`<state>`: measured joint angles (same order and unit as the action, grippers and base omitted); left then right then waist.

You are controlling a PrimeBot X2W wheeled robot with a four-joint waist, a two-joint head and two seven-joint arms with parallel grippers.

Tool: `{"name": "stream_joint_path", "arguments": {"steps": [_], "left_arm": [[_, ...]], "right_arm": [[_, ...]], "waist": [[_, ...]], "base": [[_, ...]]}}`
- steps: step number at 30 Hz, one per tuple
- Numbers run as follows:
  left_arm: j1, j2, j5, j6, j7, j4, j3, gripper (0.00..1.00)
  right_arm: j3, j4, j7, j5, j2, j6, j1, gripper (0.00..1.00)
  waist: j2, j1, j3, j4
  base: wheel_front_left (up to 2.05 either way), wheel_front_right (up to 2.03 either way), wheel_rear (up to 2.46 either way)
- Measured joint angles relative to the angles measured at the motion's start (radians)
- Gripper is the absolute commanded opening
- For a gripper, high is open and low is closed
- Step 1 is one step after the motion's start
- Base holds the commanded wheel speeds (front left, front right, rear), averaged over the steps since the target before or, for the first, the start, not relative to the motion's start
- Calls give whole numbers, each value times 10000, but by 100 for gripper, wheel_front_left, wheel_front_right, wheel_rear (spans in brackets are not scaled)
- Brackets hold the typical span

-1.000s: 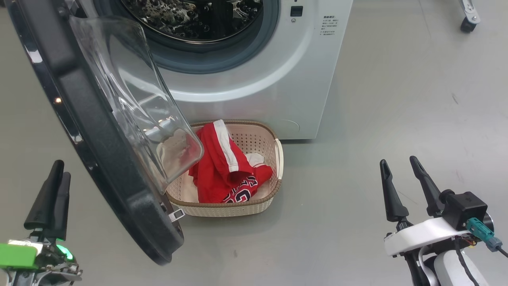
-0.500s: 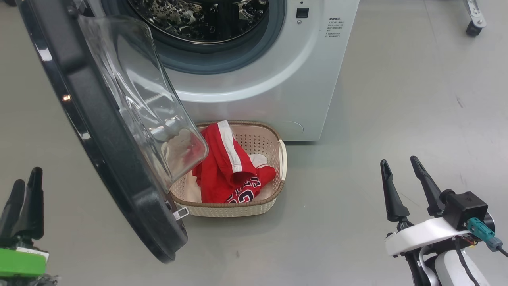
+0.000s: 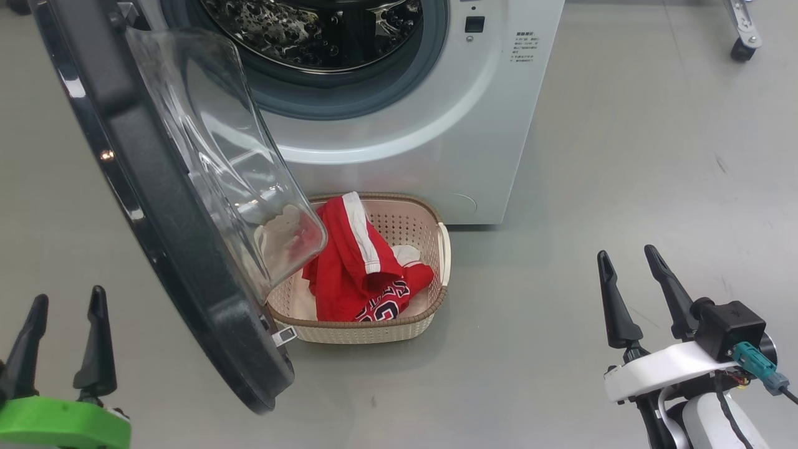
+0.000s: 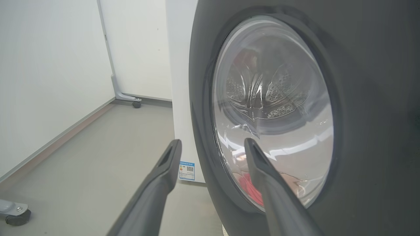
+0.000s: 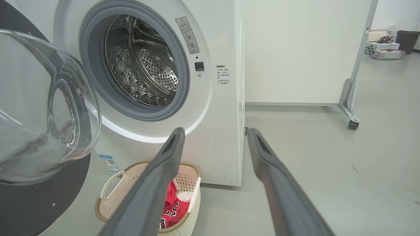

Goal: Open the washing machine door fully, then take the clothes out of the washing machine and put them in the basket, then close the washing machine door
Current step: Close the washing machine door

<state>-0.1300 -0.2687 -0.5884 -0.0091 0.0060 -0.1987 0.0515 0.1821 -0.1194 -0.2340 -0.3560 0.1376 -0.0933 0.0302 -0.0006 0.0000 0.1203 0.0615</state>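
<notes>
The washing machine [image 3: 436, 125] stands with its steel drum [image 3: 324, 31] showing no clothes. Its door [image 3: 156, 206] hangs open, black rim toward me and clear bowl inward. The red clothes [image 3: 349, 268] lie in the cream basket [image 3: 361, 333] on the floor before the machine. My left gripper [image 3: 68, 296] is open, low and left of the door's outer face, apart from it. In the left wrist view the left gripper [image 4: 213, 141] faces the door [image 4: 361, 98]. My right gripper [image 3: 625, 251] stands open over bare floor; in the right wrist view the right gripper [image 5: 216, 129] frames the machine's lower right corner and floor, with the basket [image 5: 193, 213], clothes [image 5: 170, 203] and drum [image 5: 141, 65] to the left.
A white partition on castered feet [image 5: 352, 121] stands right of the machine, and another foot [image 4: 134, 103] shows left of it. A caster [image 4: 16, 214] sits near my left arm. A bin and boxes [image 5: 407, 39] stand far right. Grey floor [image 3: 623, 156] spreads to the right.
My left gripper has opened wider and has dropped lower at the left. The head camera has shifted slightly. The right arm, door and basket hold still.
</notes>
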Motion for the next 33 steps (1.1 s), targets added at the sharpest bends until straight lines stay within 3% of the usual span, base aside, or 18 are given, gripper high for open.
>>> {"name": "stream_joint_path", "arguments": {"steps": [12, 33], "left_arm": [[-149, 470, 993, 752, -456, 731, -771, 100], [-149, 815, 1672, 1043, -830, 1269, -905, 100]], "right_arm": [[13, -40, 0, -2, 12, 10, -179, 100], [96, -94, 44, 75, 148, 144, -390, 100]], "waist": [[0, 0, -146, 8], [0, 0, -297, 15]], "base": [[0, 0, 0], [0, 0, 0]]}}
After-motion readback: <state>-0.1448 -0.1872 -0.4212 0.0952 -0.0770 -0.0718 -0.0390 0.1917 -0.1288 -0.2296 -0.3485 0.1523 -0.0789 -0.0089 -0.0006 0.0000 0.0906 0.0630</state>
